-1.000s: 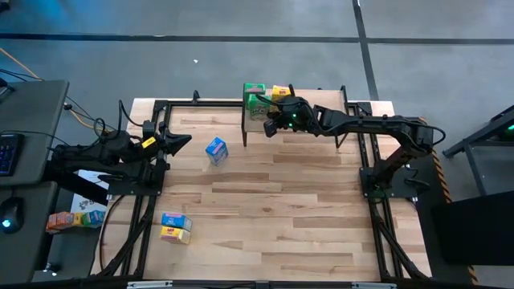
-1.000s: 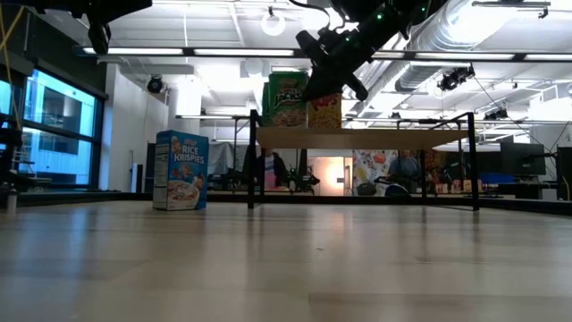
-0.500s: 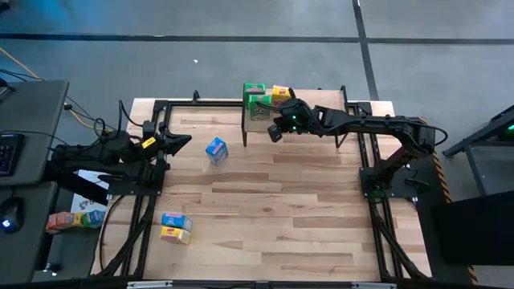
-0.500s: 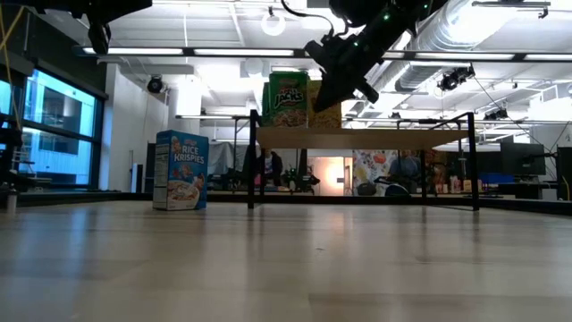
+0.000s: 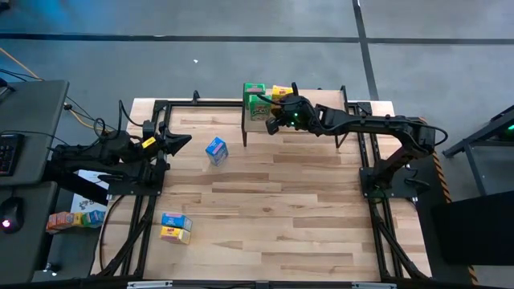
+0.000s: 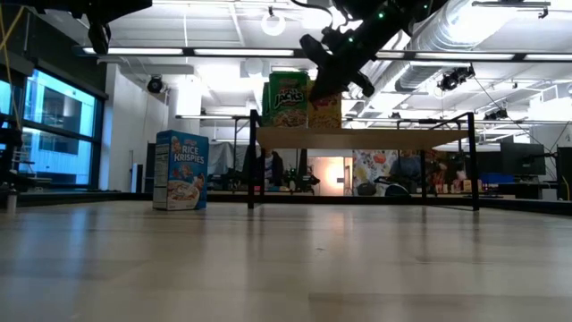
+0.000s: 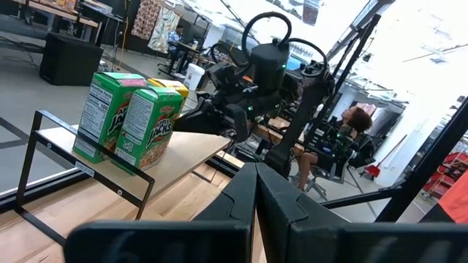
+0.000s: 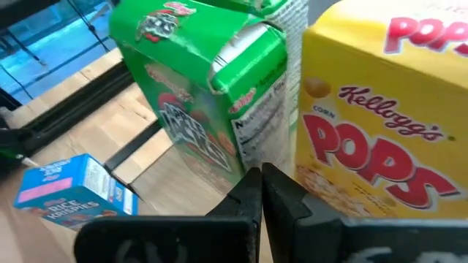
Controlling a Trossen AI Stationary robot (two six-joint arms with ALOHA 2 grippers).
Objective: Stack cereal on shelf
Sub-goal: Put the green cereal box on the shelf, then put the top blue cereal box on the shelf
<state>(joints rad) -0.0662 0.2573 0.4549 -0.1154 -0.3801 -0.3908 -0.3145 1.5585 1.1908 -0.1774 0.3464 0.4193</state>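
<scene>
The shelf (image 5: 313, 103) stands at the table's far edge. On its left end two green cereal boxes (image 5: 256, 99) and a yellow one (image 5: 281, 92) stand upright on their bases. My right gripper (image 5: 273, 125) is shut, its tips before the yellow box (image 8: 373, 146) and the nearer green box (image 8: 197, 109). A blue cereal box (image 5: 216, 150) stands upright on the tabletop left of the shelf. My left gripper (image 5: 186, 140) is shut, level above the table's left edge, holding nothing. My right gripper's shut fingertips (image 8: 259, 183) point slanting down from the table's near right at the seam between the yellow box and the green box. In the low view they overlap the yellow box's top corner (image 6: 315, 89). Whether they touch a box, I cannot tell.
Two more small cereal boxes (image 5: 175, 227) lie stacked near the table's front left. Black frame rails (image 5: 161, 104) run along the table's sides. More boxes (image 5: 68, 218) lie off the table at the left. The shelf's right half is bare board (image 6: 402, 139).
My right gripper's tips dipped a little in front of the yellow box and have come back up beside its top, the wrist tipping slightly. It has stayed shut. The boxes on the shelf keep their places.
</scene>
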